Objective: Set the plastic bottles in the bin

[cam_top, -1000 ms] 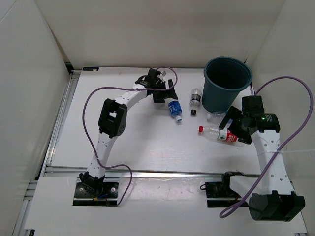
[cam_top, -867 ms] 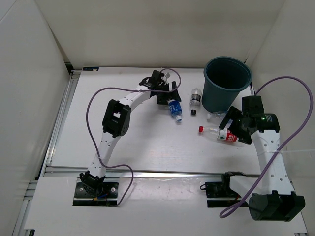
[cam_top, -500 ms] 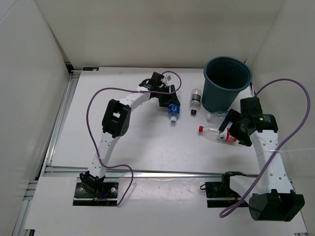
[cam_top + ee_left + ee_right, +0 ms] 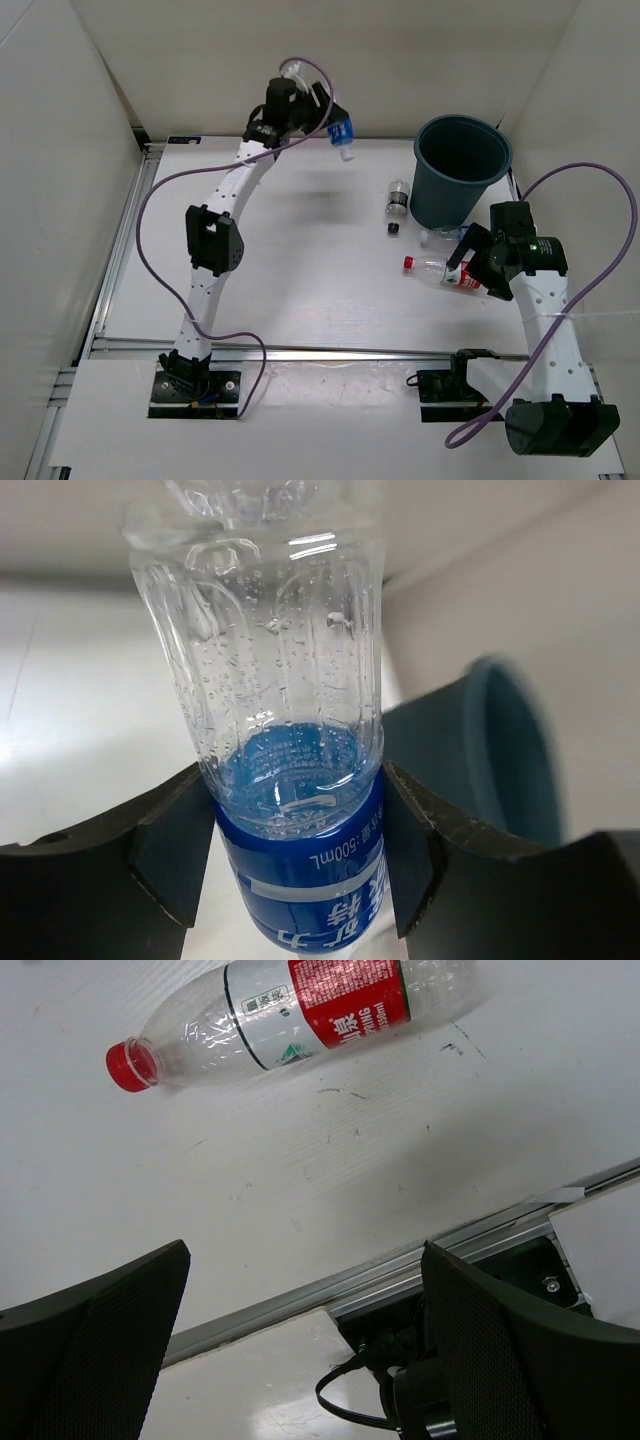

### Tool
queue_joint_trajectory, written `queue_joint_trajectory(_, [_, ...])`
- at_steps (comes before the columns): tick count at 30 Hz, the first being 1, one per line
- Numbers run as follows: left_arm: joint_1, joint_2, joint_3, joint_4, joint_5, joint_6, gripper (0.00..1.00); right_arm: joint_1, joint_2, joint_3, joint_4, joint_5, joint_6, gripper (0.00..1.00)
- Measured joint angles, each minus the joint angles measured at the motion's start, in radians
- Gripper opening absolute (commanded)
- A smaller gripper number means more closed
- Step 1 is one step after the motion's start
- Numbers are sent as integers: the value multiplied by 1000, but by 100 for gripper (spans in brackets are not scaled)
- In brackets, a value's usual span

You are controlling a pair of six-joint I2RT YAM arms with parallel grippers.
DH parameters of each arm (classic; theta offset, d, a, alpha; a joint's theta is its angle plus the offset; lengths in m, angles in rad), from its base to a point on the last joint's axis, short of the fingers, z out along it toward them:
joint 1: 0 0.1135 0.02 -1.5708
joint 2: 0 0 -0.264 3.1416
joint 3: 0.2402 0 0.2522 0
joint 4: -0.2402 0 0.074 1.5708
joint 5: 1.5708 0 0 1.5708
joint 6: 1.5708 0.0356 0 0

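The bin (image 4: 462, 170) stands back right on the table (image 4: 300, 290). One bottle (image 4: 397, 197) lies just left of it, a second bottle (image 4: 435, 268) in front.

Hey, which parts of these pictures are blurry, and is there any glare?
Left wrist view: the blue-label bottle is sharp with bright glints, the bin behind it blurred. Right wrist view: the red-label bottle is sharp, no strong glare.

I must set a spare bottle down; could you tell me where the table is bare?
The table is bare between the left arm and the red-capped bottle, and along its left side. Crowded: beside the bin, with bottles.
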Motion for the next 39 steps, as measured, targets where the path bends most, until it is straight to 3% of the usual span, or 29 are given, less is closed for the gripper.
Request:
queue_joint_trajectory(6, [-8,-64,50,232,-37,-114,51,0,1,61,-46,21,26,100])
queue_joint_trajectory(15, [-146,-67,47,476,-123,-197,48,0,-11,166,-99,-22,72,100])
queue_joint_trajectory(21, [-286,-63,42,515,-171,-95,48,0,-95,237,-153,-91,64,100])
queue_joint_trajectory(25, [-358,-62,34,522,-210,13,49,0,-186,318,-175,-222,25,100])
queue_joint_trajectory(33, [-370,-54,32,526,-335,179,50,-1,-331,383,-185,-559,-50,100])
queue_joint_trajectory(39, [-369,-50,32,550,-351,281,51,-2,-403,350,-201,-717,-110,100])
